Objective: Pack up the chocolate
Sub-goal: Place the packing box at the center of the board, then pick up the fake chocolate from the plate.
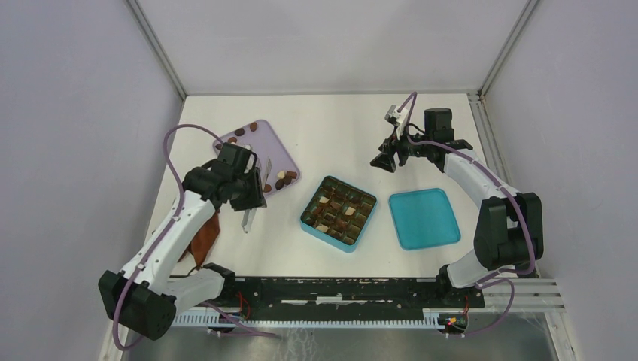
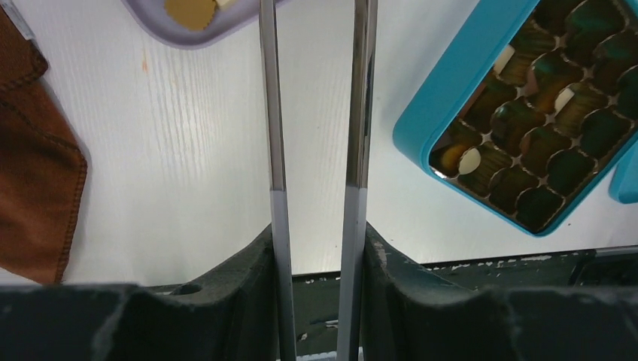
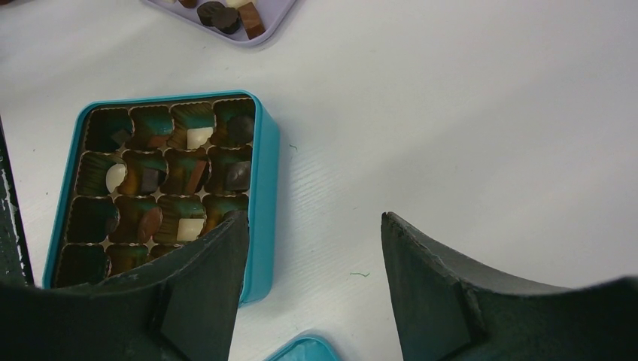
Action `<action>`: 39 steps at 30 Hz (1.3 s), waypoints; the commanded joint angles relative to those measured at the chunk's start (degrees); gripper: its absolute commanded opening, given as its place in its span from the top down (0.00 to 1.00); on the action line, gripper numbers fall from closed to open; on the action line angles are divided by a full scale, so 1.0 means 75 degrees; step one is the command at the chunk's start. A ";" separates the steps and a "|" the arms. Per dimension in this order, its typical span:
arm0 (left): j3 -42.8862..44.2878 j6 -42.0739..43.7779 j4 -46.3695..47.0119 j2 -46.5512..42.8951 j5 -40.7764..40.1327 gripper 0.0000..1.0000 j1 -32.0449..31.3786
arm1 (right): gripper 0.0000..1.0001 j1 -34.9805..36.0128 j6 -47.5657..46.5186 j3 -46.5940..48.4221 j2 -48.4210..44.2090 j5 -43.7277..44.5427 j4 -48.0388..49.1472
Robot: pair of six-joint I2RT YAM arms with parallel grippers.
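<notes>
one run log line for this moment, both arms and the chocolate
left gripper: holds tweezers, tips empty | right gripper: open, empty | chocolate: some on lilac tray, some in teal box | lid: off

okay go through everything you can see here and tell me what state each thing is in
teal box: open, partly filled
lid: off, beside the box
lilac tray: holds loose chocolate
brown cloth: crumpled on table
left hand: grips tongs, nothing between tips
right hand: open, empty

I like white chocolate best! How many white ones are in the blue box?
3 white chocolates: one in the top row, one at the left edge, one nearest the right gripper, which may hide more.
</notes>
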 commanded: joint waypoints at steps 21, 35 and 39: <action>0.0221 0.1254 0.1176 0.1938 0.1093 0.56 0.0494 | 0.30 0.0014 -0.0119 -0.0044 -0.0209 -0.0205 0.0158; 0.0425 0.1406 0.1284 0.2468 0.1401 0.56 0.0598 | 0.30 0.0010 -0.0134 -0.0041 -0.0169 -0.0195 0.0149; 0.0447 0.1405 0.1226 0.2522 0.1280 0.56 0.0591 | 0.30 0.0011 -0.0143 -0.0037 -0.0158 -0.0195 0.0141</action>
